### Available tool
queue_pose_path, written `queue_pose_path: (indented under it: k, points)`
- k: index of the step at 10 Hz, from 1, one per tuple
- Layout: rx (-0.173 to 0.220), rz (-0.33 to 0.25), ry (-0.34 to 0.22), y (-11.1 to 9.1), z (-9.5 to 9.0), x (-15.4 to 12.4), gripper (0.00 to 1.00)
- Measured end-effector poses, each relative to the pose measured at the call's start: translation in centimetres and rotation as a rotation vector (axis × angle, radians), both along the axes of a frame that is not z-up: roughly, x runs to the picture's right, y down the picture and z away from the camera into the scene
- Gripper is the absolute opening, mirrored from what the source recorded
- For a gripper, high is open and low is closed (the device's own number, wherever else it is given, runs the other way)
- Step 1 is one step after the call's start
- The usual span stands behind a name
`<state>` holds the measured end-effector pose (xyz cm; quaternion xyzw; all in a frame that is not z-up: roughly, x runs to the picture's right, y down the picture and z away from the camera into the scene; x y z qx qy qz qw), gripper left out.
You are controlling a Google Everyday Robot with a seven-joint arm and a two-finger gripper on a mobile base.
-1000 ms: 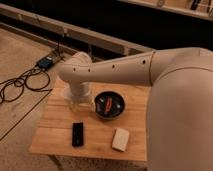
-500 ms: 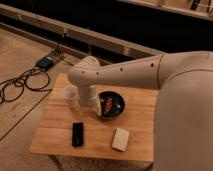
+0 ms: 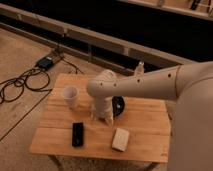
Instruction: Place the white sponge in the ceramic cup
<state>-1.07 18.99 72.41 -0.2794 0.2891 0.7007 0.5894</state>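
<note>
So, just the one camera view, looking down on a small wooden table (image 3: 150, 125) from up high. The gripper (image 3: 100, 120) hangs at the end of the big white arm (image 3: 150, 85) that reaches in from the right, and it points straight down over the middle of the table. Its two fingers (image 3: 92, 118) look spread apart with nothing between them. I can't tell how high the tips are over the tabletop, or if they actually touch the wood.

The sponge (image 3: 120, 139) lies flat near the front edge, a bit right of the gripper and in front of it, not touching it. The cup (image 3: 70, 96) stands upright toward the back left, left of the gripper with a clear gap between them.

A black bowl (image 3: 119, 105) sits right behind the gripper, half hidden by the wrist. A flat black device (image 3: 77, 134) lies at front left, well apart from the sponge. A small pale bottle (image 3: 139, 68) stands at the far edge, showing just above the arm. On the floor to the left, cables (image 3: 20, 85) run to a dark box (image 3: 46, 62).
</note>
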Motion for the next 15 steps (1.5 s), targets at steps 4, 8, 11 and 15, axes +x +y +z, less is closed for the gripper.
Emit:
queue_pose_path:
  k: [4,8,11,15]
  points:
    - [-0.006,0.063,0.024,4.6,1.1,3.0,0.65]
    - [0.000,0.078,0.083,7.2,1.1,6.3,0.65]
    - [0.018,0.087,0.108,8.5,2.0,7.9,0.65]
    - [0.047,0.110,0.118,8.7,3.5,8.9,0.65]
